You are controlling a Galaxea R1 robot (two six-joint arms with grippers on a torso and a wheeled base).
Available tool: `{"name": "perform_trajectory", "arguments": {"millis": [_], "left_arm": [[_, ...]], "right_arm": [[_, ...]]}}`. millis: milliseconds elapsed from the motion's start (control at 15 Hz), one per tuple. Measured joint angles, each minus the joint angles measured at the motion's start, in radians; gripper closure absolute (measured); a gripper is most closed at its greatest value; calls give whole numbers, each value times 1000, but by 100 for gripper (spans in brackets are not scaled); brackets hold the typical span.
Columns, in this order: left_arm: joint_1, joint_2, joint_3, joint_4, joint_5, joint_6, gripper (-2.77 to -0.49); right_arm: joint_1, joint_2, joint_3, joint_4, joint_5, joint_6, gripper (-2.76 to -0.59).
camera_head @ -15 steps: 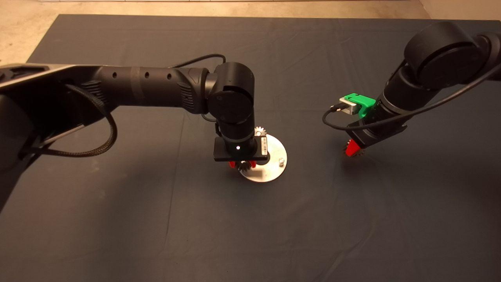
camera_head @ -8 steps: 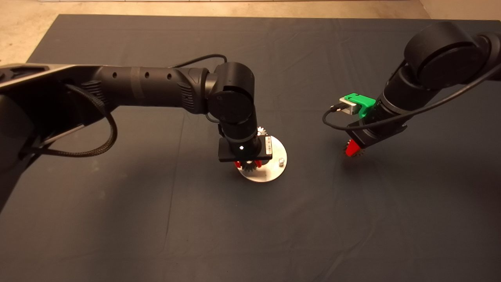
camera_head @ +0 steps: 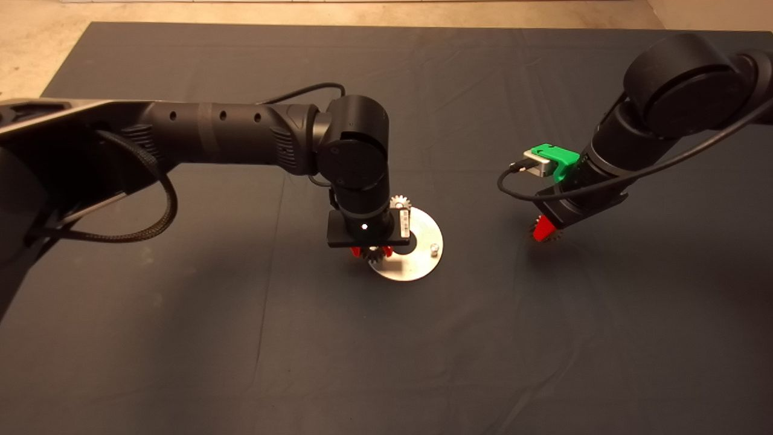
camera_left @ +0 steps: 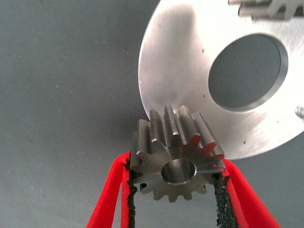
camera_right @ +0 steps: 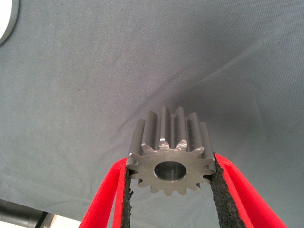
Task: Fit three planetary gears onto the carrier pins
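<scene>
The round metal disc [camera_head: 416, 266] lies mid-mat, and one planetary gear [camera_head: 399, 202] sits on its far carrier pin. A bare carrier pin [camera_head: 433, 247] stands at the disc's right. My left gripper [camera_head: 371, 252] hangs over the disc's near-left edge, shut on a second gear [camera_left: 175, 156]. The left wrist view shows that gear just off the disc's rim [camera_left: 190, 61], with the mounted gear [camera_left: 266, 9] and a bare pin [camera_left: 299, 112] beyond. My right gripper [camera_head: 545, 231] is to the right of the disc, shut on a third gear [camera_right: 170, 151] above bare mat.
The dark mat [camera_head: 386, 350] covers the table, with pale floor [camera_head: 36, 36] beyond its far-left edge. The left arm [camera_head: 229, 142] spans the mat's left half. A cable [camera_head: 513, 181] loops off the right wrist. The disc's edge [camera_right: 5, 19] shows in the right wrist view.
My left gripper, still holding its gear, shifted a little right over the disc and has come back left to the disc's near-left edge. The right arm has not moved.
</scene>
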Motion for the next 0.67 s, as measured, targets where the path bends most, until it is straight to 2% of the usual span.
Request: {"name": "perform_trajectory", "arguments": {"millis": [333,667], "left_arm": [[0,1,0,3,4,2,-82],[0,26,0,3,-12,1,-82]], "right_arm": [[0,0,0,0,0,0,-97],[0,1,0,1,0,0,-97]]}}
